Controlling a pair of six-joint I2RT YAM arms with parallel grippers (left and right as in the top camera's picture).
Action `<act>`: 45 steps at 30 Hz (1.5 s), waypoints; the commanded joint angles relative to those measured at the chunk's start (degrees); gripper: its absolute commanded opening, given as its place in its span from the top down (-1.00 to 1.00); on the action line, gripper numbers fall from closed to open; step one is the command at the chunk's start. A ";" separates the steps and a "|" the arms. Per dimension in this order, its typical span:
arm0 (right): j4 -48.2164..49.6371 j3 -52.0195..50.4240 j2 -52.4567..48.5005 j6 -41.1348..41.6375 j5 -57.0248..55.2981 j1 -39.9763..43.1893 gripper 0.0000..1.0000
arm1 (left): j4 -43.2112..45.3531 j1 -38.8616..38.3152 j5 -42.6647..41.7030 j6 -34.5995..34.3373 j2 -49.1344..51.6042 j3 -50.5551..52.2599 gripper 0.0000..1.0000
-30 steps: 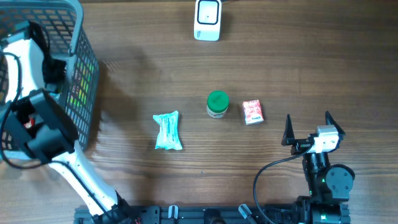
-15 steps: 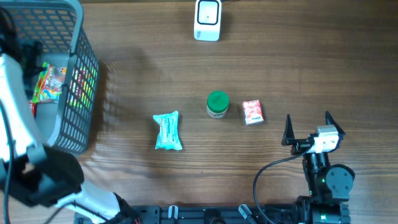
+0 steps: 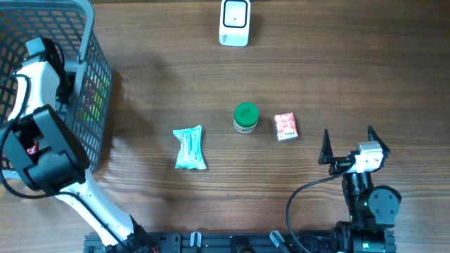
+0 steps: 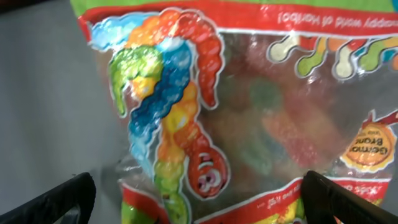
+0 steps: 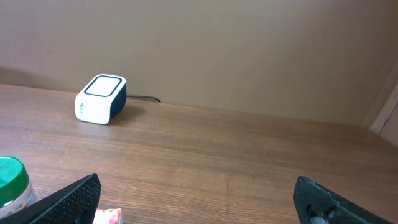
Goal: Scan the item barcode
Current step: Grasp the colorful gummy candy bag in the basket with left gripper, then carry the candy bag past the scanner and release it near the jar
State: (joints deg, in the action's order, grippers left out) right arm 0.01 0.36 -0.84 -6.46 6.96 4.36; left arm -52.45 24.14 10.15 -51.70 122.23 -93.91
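A clear gummy-candy bag (image 4: pixel 249 106) with a rainbow worm print and red-green borders fills the left wrist view. It lies on the grey floor of the basket (image 3: pixel 91 42). My left gripper (image 4: pixel 202 202) hovers close over the bag, open, with one black fingertip off its side and the other over it. From overhead the left arm (image 3: pixel 42 77) shows, reaching into the basket. The white barcode scanner (image 3: pixel 234 22) stands at the table's far edge, the same scanner (image 5: pixel 101 99) that the right wrist view shows. My right gripper (image 3: pixel 346 144) rests open at the front right, nothing between its fingers.
On the wooden table lie a teal packet (image 3: pixel 190 148), a green-lidded jar (image 3: pixel 245 118) and a small red box (image 3: pixel 285 126). The grey mesh basket fills the far left corner. The right wrist view catches the jar (image 5: pixel 9 180) and the red box (image 5: pixel 106 216) at its lower left.
The left gripper has opened. The left arm swung out of the basket, baring the candy bag inside, and is now back over it. The right arm has not moved.
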 commanded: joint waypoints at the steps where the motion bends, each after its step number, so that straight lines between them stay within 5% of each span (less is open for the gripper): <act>1: 0.28 -0.07 0.42 0.46 -0.98 -0.22 -0.99 | -0.57 -0.33 -0.26 0.50 3.54 0.02 -0.09; 2: 0.28 -0.07 0.42 0.46 -0.98 -0.22 -0.99 | -0.96 -0.48 -0.26 0.57 3.15 -0.04 0.53; 4: 0.28 -0.07 0.42 0.48 -0.98 -0.22 -1.00 | -1.79 -0.52 0.55 3.85 0.55 -0.24 0.92; 12: 0.28 -0.07 0.42 0.46 -0.98 -0.22 -0.99 | -9.70 0.46 9.64 5.27 -20.81 -4.90 0.92; 17: 0.31 -0.07 0.42 0.46 -0.98 -0.22 -0.99 | -9.75 -0.31 2.12 5.25 -41.33 -6.62 0.92; 21: 0.28 -0.07 0.42 0.46 -0.98 -0.22 -0.99 | -10.45 -9.38 -5.68 5.25 -49.81 -6.60 0.92; 26: 0.28 -0.07 0.42 0.46 -0.98 -0.22 -0.99 | -11.28 -31.91 -0.44 6.54 -45.20 -3.93 0.92; 30: 0.28 -0.07 0.42 0.48 -0.98 -0.22 -0.99 | -11.45 -41.64 8.59 4.55 -35.60 0.15 0.92; 43: 0.28 -0.07 0.42 0.46 -0.98 -0.22 -0.98 | 5.66 -50.38 1.62 -5.14 -10.34 15.30 0.92; 44: 0.31 -0.07 0.42 0.46 -0.98 -0.22 -0.99 | 5.86 -50.95 2.32 -5.84 -10.12 15.56 0.84; 45: 0.28 -0.07 0.42 0.46 -0.98 -0.22 -0.99 | 5.79 -51.65 4.22 -5.79 -10.10 15.69 0.49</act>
State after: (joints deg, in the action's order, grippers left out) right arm 0.01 0.36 -0.84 -6.46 6.96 4.36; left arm -46.96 -25.74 12.62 -55.09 112.25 -78.78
